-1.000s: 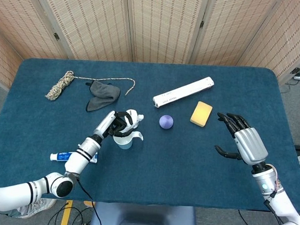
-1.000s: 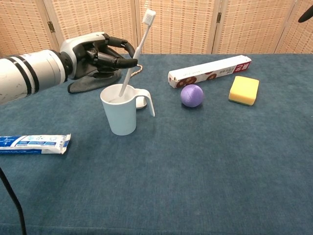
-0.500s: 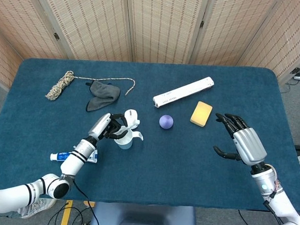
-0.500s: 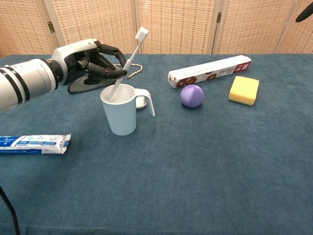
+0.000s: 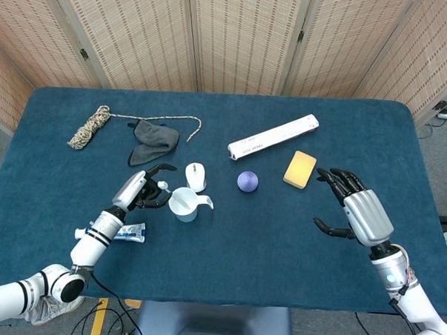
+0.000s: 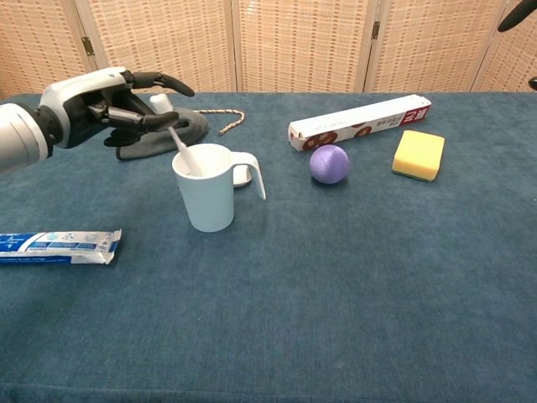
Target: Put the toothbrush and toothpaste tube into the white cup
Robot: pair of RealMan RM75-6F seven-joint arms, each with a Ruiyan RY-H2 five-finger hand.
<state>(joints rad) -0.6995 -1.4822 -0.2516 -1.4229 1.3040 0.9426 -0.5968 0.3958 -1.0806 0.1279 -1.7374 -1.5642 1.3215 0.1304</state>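
The toothbrush leans inside the white cup, light and stiff. The toothpaste tube lies flat left of it, soft and squashy, best pinched mid-body. The left hand hovers open beside the cup; the right hand is open, well apart

Both views were bright and evenly lit, the light soft and falling from above with no hard glare. The dark blue felt table took only faint shadows: a thin one beneath the white plastic cup just right of the left hand, and soft ones under the right hand in the head view. Focus was sharp throughout, with no motion blur. Straight lines bowed slightly towards the edges of the head view.
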